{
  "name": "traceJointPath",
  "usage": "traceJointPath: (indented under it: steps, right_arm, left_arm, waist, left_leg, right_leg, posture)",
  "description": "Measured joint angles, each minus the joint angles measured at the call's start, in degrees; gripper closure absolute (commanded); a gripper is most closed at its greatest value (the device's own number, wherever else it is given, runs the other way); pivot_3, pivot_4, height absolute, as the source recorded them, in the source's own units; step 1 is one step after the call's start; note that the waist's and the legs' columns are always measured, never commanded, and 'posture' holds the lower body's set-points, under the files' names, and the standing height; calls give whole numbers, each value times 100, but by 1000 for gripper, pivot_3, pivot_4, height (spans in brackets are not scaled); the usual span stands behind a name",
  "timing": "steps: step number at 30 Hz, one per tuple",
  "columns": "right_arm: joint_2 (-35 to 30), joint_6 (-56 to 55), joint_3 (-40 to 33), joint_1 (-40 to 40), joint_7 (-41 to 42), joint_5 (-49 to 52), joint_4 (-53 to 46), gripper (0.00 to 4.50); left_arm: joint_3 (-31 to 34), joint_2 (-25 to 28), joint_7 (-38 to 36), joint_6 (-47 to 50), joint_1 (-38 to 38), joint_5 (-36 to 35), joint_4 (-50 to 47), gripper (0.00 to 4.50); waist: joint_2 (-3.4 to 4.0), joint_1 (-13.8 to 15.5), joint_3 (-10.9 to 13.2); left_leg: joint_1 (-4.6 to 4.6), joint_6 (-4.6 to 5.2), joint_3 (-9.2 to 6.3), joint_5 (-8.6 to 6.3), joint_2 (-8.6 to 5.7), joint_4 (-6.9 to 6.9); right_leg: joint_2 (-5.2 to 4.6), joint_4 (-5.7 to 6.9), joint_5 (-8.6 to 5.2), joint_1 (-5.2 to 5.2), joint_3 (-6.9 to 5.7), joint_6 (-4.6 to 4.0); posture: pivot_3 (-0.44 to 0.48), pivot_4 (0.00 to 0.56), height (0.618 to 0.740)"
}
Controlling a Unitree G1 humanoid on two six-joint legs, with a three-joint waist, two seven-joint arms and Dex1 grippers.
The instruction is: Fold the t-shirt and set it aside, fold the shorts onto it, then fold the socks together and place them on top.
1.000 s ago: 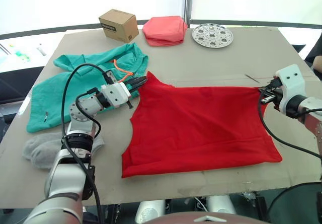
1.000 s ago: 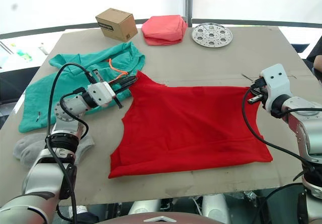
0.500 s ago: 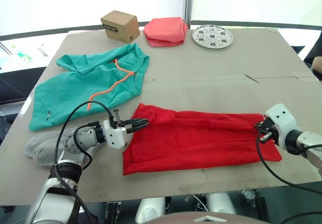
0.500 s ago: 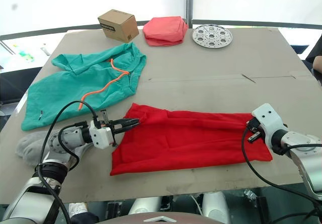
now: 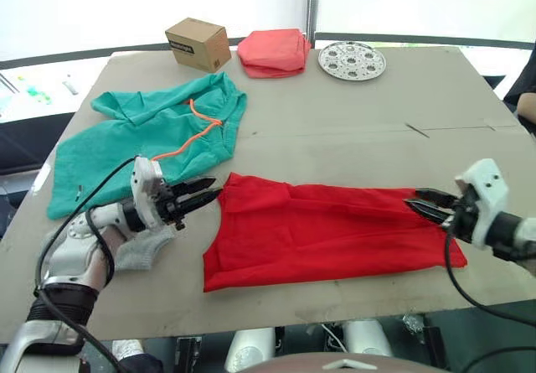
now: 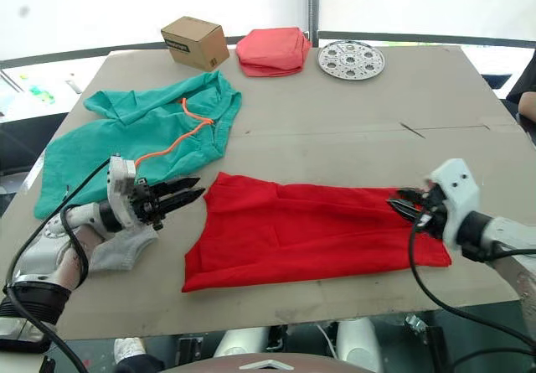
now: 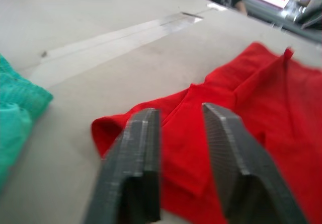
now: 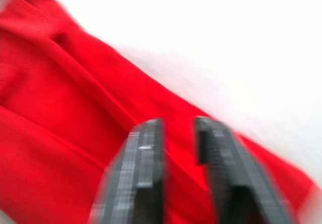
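Now t-shirt [image 5: 322,232] folded, grippers clear.

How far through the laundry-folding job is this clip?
Early. The t-shirt lies folded once, lengthwise, still mid-table. Both the left pincer and right pincer are open at its ends, holding nothing. The shorts lie spread out unfolded; the socks sit unpaired near the left arm.
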Motion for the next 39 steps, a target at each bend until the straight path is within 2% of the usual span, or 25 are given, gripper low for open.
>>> traceJointPath:
  steps: [3, 7, 8, 9, 11, 14, 15, 16, 24, 33, 39]
  right_arm:
    - [337, -26, 770, -557, -285, -207, 408, 4500]
    - [532, -247, 1265, -857, -315, -359, 885, 4500]
    - [574, -303, 1332, -918, -280, -370, 948, 4500]
    - [592, -386, 1382, -968, -259, -374, 998, 4500]
    - [590, -471, 1409, -976, -240, -407, 1032, 4500]
    - [530, -627, 1671, -969, -209, -610, 1254, 4500]
    - [379, -734, 1897, -907, -149, -794, 1401, 4500]
    - [354, -755, 2003, -858, -122, -885, 1485, 4500]
    - [289, -962, 2204, -737, 27, -1028, 1521, 4500]
    - [349, -991, 2211, -698, 31, -1091, 1501, 4500]
    - [506, -1447, 2127, -664, 380, -817, 1252, 4500]
  left_arm:
    - [11, -60, 179, 692, -78, 80, -262, 4490]
    - [27, -93, 335, 1083, -91, 441, -364, 4490]
    - [37, -122, 359, 1206, -94, 473, -364, 3817]
    - [53, -134, 349, 1359, -93, 476, -365, 3519]
    - [101, -134, 357, 1475, -85, 497, -373, 2652]
    - [230, -232, 570, 1534, -86, 714, -414, 1144]
    - [247, -351, 750, 1629, -119, 814, -442, 409]
    - [238, -405, 833, 1693, -124, 860, -451, 140]
    - [305, -481, 977, 2183, -156, 979, -746, 53]
    - [507, -580, 914, 2243, 4, 1024, -921, 53]
    - [614, -581, 887, 2185, 29, 1083, -978, 53]
  waist:
    - [-8, 1, -1]
    - [-8, 9, -1]
    - [-8, 7, -1]
    - [-9, 6, -1]
    - [-10, 9, -1]
    - [-8, 9, -1]
    - [-8, 18, -1]
    - [-10, 20, -1]
    - [-9, 4, -2]
    - [-9, 9, -2]
    - [-9, 10, -1]
  left_leg:
    - [-5, -17, 2, 19, -2, -2]
    - [-8, -32, 13, 28, -5, -5]
    - [-8, -32, 15, 27, -5, -5]
    - [-8, -32, 15, 27, -5, -5]
    - [-8, -32, 14, 26, -4, -5]
    - [-3, -32, 13, 21, -5, -3]
    - [-1, -29, 10, 17, -5, -2]
    - [-1, -29, 9, 17, -5, -2]
    - [-2, -34, 10, 28, -1, -3]
    - [-3, -39, 9, 24, -2, -2]
    - [-4, -37, 8, 24, -2, -2]
  right_leg:
    - [8, 2, 4, 1, 1, 4]
    - [12, 3, 5, 0, 4, 2]
    - [12, 3, 5, 0, 6, 3]
    - [11, 2, 5, 0, 6, 4]
    - [7, 0, 4, 0, 6, 5]
    - [3, -1, 4, -1, 7, 5]
    - [2, 0, 4, 0, 5, 4]
    - [2, 1, 4, 0, 4, 4]
    - [4, 8, 4, 0, 6, 4]
    - [1, 7, 4, -1, 6, 3]
    - [1, 6, 4, 0, 5, 4]
  posture:
    - [0, 150, 736]
    - [0, 150, 736]
    - [0, 150, 736]
    - [0, 150, 736]
    - [0, 150, 736]
    - [0, 150, 736]
    - [0, 150, 736]
    - [0, 150, 736]
    - [0, 150, 736]
    - [0, 150, 736]
    - [0, 150, 736]
